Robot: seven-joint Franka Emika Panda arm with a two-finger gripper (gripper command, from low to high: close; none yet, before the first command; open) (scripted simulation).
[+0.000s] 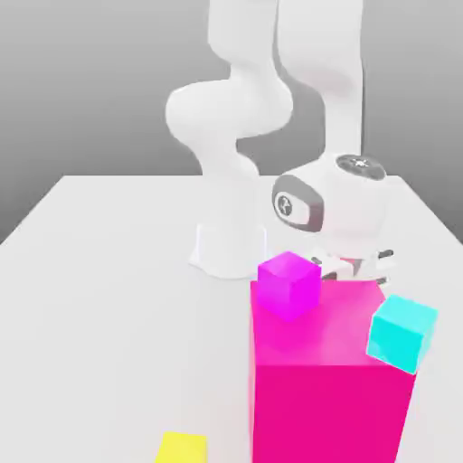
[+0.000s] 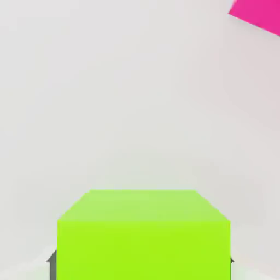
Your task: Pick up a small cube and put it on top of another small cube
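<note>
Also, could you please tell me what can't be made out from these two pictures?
- Lower end of the gripper, exterior view: hidden behind the magenta cube and large pink block.
- Rest of the yellow cube, exterior view: cut off by the bottom edge.
- Near part of the lime-green cube, hand view: cut off by the picture's edge.

In the exterior view, the box [image 1: 325,416] stands on the counter [image 1: 108,316], towards the right. One block [image 1: 289,286] lies on its top, near the far left corner. Another cube [image 1: 402,333], tilted, overlaps the box's right edge; its support is unclear. A third cube [image 1: 183,448] lies to the left of the box, at the near edge of view. The arm's base [image 1: 231,249] stands behind, further left. The small cube [image 2: 143,249] is between the claw's [image 2: 142,268] two sides, apart from the box.
</note>
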